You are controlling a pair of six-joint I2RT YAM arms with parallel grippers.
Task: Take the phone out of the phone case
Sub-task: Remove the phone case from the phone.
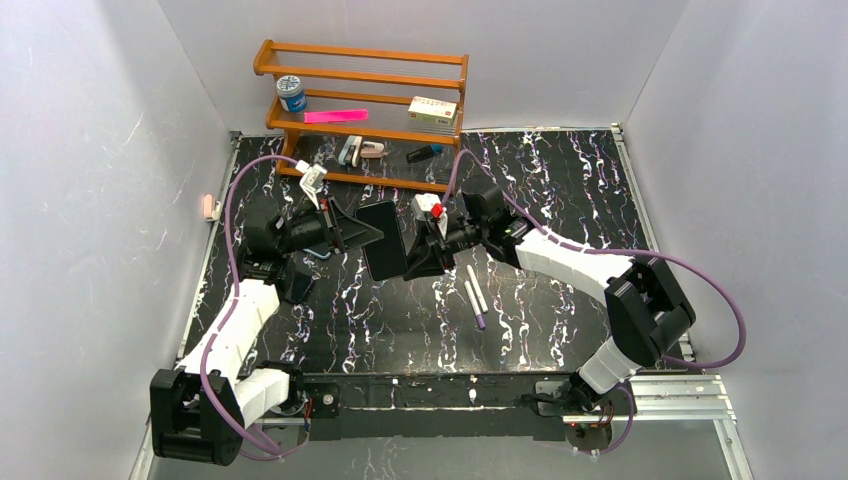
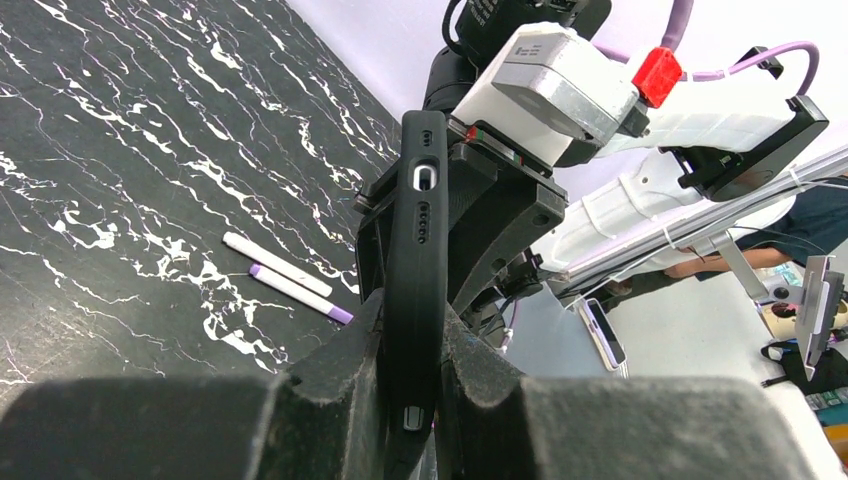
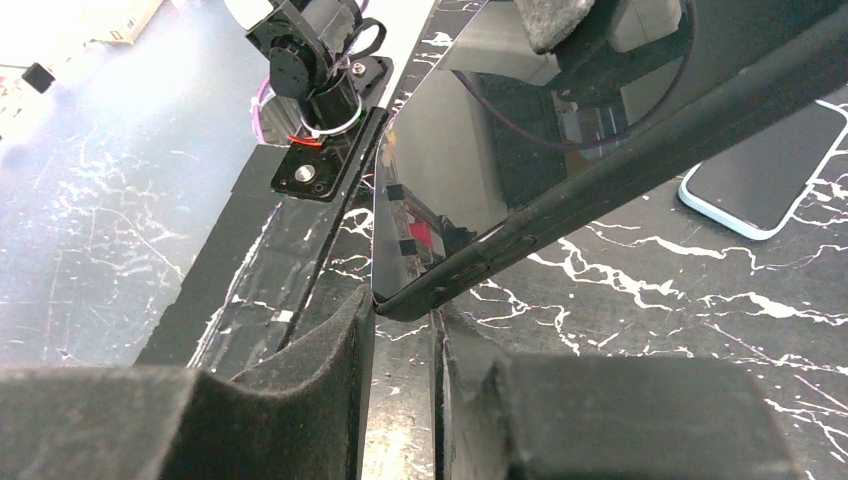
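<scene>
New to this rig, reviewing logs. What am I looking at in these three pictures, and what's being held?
Two robot arms are bolted at the near edge of a black marbled table. The wide picture comes from a fixed camera above and behind them. The other two come from cameras on each wrist, so the dark blocks at the bottom are that arm's own fingers.

Between the arms, lifted off the table, is a phone in a black case. The left tool grips it on one side, the right tool on the other corner.

On the table lie two white pens and, in the right wrist view, a second phone. At the back stands a wooden shelf with small items.
</scene>
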